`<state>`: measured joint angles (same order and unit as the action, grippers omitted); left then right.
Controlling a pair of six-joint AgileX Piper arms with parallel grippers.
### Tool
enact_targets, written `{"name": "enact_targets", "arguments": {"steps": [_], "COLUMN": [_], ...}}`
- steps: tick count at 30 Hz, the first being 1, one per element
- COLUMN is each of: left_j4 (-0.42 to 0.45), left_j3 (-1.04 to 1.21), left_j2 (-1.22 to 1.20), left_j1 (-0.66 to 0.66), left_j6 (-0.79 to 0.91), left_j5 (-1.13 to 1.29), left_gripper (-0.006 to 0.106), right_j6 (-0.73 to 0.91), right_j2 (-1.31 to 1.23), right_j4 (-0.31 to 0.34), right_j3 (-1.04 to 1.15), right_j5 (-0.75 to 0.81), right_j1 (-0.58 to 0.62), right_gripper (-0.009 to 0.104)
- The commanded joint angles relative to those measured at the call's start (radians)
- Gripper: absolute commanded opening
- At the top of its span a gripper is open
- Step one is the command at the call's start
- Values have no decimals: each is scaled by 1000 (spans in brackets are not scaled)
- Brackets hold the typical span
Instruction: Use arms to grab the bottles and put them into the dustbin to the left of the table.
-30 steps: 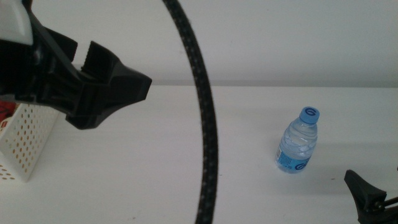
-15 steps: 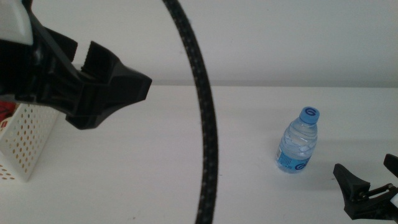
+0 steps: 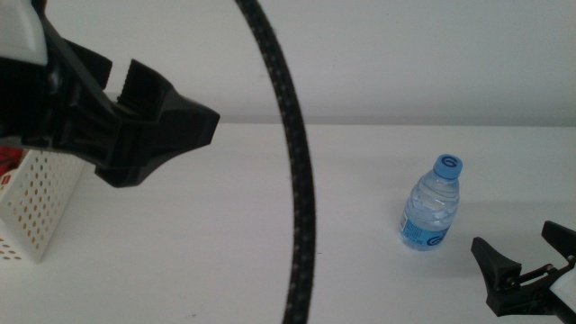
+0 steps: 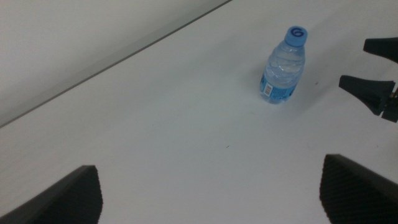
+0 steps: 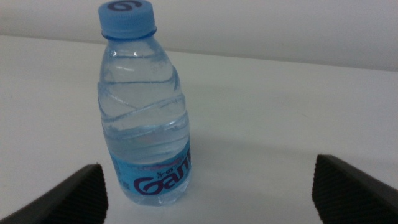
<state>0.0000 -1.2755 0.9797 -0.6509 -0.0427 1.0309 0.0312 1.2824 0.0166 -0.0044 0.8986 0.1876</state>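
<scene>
Now my right gripper (image 3: 531,261) sits low over the plain white tabletop (image 3: 225,243), jaws spread wide and empty, with the small clear plastic water bottle with blue cap and label (image 5: 144,109) standing upright just ahead of the tips, not touching. My left gripper (image 3: 166,117) hangs high, jaws apart, just beside the white perforated plastic basket (image 3: 40,202), well away from the bottle.

My left gripper (image 3: 157,112) hides most of the basket (image 3: 40,202), whose far side runs past the picture's edge. Something red (image 3: 9,160) inside that basket is too covered to name. My right gripper (image 3: 531,265), near the water bottle (image 3: 431,203), is cut off at the right.
</scene>
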Motion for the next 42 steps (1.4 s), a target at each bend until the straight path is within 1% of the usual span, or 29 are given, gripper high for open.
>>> {"name": "enact_targets", "arguments": {"steps": [1, 8, 14, 24, 34, 37, 42], "left_j4": [0, 0, 0, 0, 0, 0, 0], "left_j3": [-7, -7, -7, -7, -7, -7, -7], "left_j2": [3, 3, 3, 3, 3, 3, 3], "left_j1": [-8, -8, -8, -8, -8, -8, -8], "left_j6": [-10, -10, -10, -10, -10, -10, -10], "left_j5": [-11, -11, -11, -11, -11, -11, -11], "left_gripper": [94, 94, 94, 94, 94, 94, 94], "right_j6": [14, 14, 10, 10, 3, -11, -7], "right_j2": [35, 120, 197, 310, 421, 435, 450], "right_j4": [18, 38, 104, 110, 191, 194, 187], "right_j3": [38, 33, -7, -91, -193, -209, -234], "right_j5": [57, 152, 154, 154, 154, 152, 138], "right_j1": [4, 4, 4, 4, 4, 4, 45], "right_gripper": [88, 88, 88, 88, 88, 88, 88]}}
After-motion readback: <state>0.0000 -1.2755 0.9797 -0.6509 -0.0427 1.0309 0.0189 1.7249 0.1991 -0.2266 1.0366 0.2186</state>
